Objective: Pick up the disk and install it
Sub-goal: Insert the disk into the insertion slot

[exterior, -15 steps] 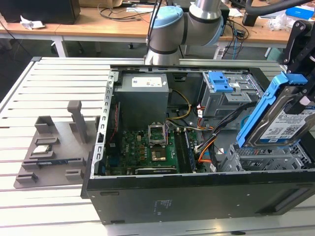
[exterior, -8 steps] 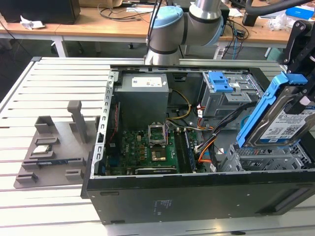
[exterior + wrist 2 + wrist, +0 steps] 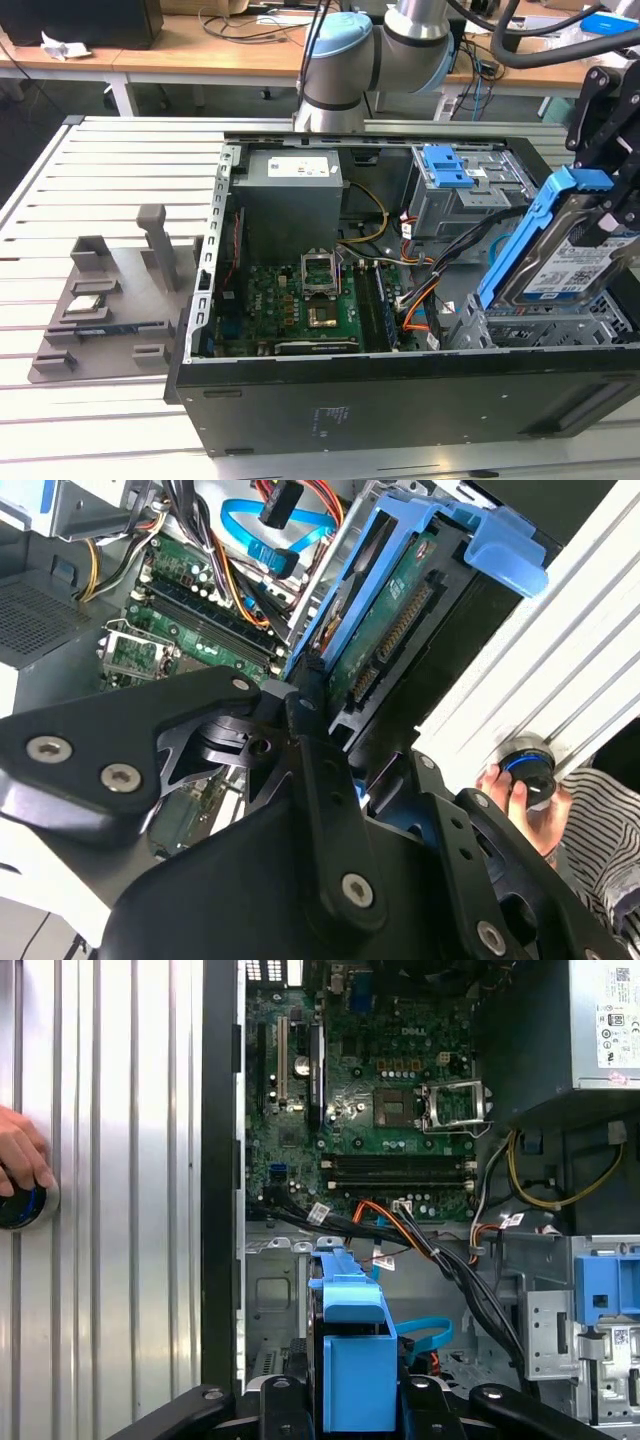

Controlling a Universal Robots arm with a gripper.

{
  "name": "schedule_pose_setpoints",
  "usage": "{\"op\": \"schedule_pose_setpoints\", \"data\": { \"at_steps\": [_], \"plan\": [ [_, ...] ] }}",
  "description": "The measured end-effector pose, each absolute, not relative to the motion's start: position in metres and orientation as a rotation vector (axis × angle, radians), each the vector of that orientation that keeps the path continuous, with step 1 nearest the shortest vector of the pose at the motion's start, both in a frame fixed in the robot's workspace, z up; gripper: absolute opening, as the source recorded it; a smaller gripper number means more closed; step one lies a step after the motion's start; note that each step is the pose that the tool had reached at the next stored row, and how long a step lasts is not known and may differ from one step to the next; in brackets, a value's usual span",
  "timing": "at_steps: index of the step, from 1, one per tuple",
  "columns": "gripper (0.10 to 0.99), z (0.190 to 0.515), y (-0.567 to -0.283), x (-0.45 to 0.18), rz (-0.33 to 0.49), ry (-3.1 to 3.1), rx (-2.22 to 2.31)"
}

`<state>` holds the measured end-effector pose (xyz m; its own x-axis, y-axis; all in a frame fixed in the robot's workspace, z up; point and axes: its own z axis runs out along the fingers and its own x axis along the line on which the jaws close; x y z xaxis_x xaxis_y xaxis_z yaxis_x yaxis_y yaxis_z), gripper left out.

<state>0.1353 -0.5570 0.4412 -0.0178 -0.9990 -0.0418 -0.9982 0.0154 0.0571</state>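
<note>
Pick is done. The gripper (image 3: 610, 195) has its jaws pinching the disk (image 3: 560, 250), which is tilted on edge above the open computer case (image 3: 400, 400). The disk's lower end is near the case's drive cage (image 3: 560, 325). It isn't seated, so the install is still outstanding.

The pincer (image 3: 355, 1405) is black. It is made of flat bars (image 3: 130, 745) joined like links, and the bars have round silver screws (image 3: 345, 888) in them. Far back from the pincer, the arm (image 3: 410, 40) is a fat silver-grey tube with a round light blue cap (image 3: 335, 45). Thick black cables (image 3: 540, 45) loop above the pincer.
</note>
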Motion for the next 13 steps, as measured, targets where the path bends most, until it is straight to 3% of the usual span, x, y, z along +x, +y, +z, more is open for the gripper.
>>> {"op": "schedule_pose_setpoints", "data": {
  "at_steps": [13],
  "plan": [
    [0.365, 0.414, -0.557, 0.137, -0.11, -2.231, 2.194]
  ]
}}
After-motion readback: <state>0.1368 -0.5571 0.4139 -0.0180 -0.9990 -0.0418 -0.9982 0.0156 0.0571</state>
